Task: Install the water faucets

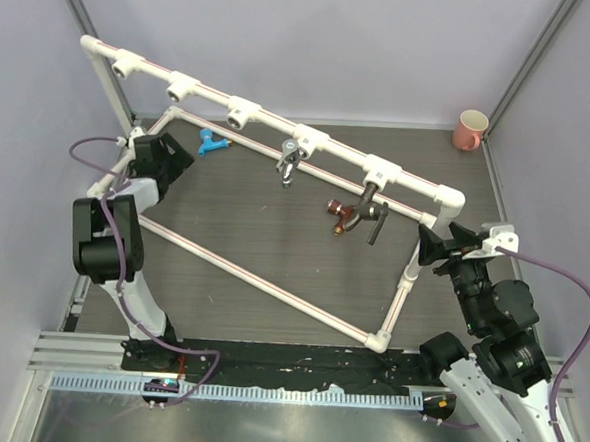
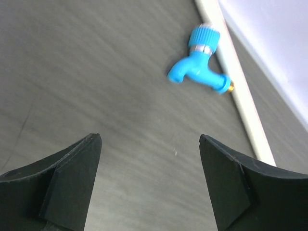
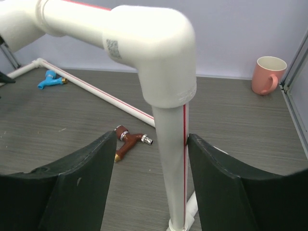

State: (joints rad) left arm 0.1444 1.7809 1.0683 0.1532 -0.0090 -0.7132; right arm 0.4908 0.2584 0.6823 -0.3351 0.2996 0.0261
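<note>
A bright blue faucet [image 1: 213,144] lies on the table by the frame's far rail; it also shows in the left wrist view [image 2: 197,67]. My left gripper [image 1: 182,154] is open and empty just short of it [image 2: 150,144]. A silver faucet [image 1: 290,162] hangs from a tee socket. A dark grey lever faucet [image 1: 374,212] hangs from the socket beside it. A red-brown copper faucet [image 1: 340,215] lies on the table [image 3: 129,142]. My right gripper [image 1: 444,246] is open [image 3: 151,137], with the frame's upright corner pipe [image 3: 174,159] between its fingers, close against the right one.
The white pipe frame [image 1: 262,274] spans the table, with a raised rail of several tee sockets [image 1: 244,111]; three sockets on the left are bare. A pink mug [image 1: 471,130] stands at the back right corner. Grey walls close in both sides.
</note>
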